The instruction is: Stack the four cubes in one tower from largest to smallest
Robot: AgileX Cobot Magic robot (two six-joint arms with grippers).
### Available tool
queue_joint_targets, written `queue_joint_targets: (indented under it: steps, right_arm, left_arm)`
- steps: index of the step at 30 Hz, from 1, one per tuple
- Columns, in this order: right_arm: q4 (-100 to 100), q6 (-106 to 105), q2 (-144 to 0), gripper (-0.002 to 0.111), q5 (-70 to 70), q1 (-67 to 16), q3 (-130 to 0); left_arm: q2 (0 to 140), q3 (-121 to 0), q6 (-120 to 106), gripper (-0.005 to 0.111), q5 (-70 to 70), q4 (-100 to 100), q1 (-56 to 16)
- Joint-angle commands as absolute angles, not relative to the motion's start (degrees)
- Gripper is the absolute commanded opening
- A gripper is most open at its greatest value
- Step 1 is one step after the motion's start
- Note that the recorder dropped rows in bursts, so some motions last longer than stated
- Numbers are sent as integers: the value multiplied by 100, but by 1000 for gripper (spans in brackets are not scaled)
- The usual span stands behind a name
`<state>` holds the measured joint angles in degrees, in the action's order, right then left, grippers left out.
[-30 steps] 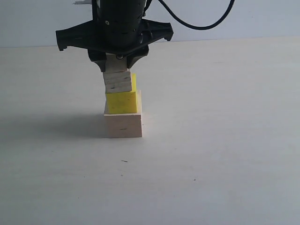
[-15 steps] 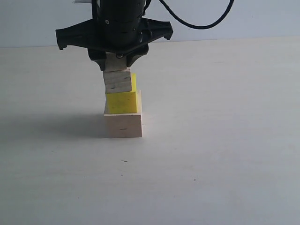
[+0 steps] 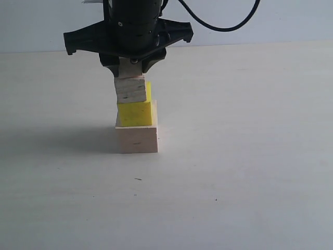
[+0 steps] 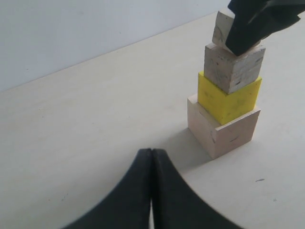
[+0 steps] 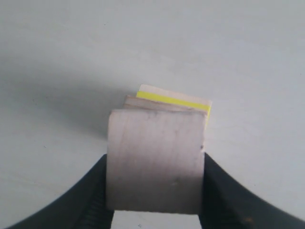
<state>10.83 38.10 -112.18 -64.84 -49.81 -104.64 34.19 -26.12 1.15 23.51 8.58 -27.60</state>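
Observation:
The tower stands on the table: a large pale wood cube (image 3: 137, 139) at the bottom, a yellow cube (image 3: 135, 113) on it, then a small pale wood cube (image 3: 130, 90). The smallest wood cube (image 3: 126, 69) sits at the very top, touching the one below, with my right gripper (image 3: 130, 67) shut on it from above. In the right wrist view that cube (image 5: 155, 143) fills the gap between the black fingers (image 5: 90, 195). My left gripper (image 4: 151, 152) is shut and empty, high over the table and apart from the tower (image 4: 224, 129).
The pale tabletop (image 3: 250, 156) spreads all round the tower, with a light wall (image 3: 286, 21) behind it. The right arm's black cable (image 3: 223, 26) loops above the stack.
The right gripper has barely shifted and keeps its hold on the top cube. The stack below stands as before.

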Motion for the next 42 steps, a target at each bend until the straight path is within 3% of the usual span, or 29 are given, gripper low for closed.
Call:
queue_joint_targets:
  steps: [1, 11, 27, 35, 42]
  right_arm:
    - [1161, 3811, -11207, 0, -6459, -4993, -10508]
    - [1145, 3904, -11207, 2, -6471, -4993, -10508]
    - [1156, 3880, -11207, 47, -6448, -4993, -10508]
    - [1156, 3880, -11207, 60, -6448, -4993, -10508]
    - [1177, 3898, -11207, 61, -6448, -4993, -10508]
  left_arm:
    - [3398, -2661, 166, 0, 2277, 832, -2741]
    - [3398, -2661, 166, 0, 2277, 832, -2741]
    - [3398, -2661, 166, 0, 2277, 832, -2741]
    - [3398, -2661, 166, 0, 2277, 832, -2741]
    - [3398, -2661, 166, 0, 2277, 832, -2741]
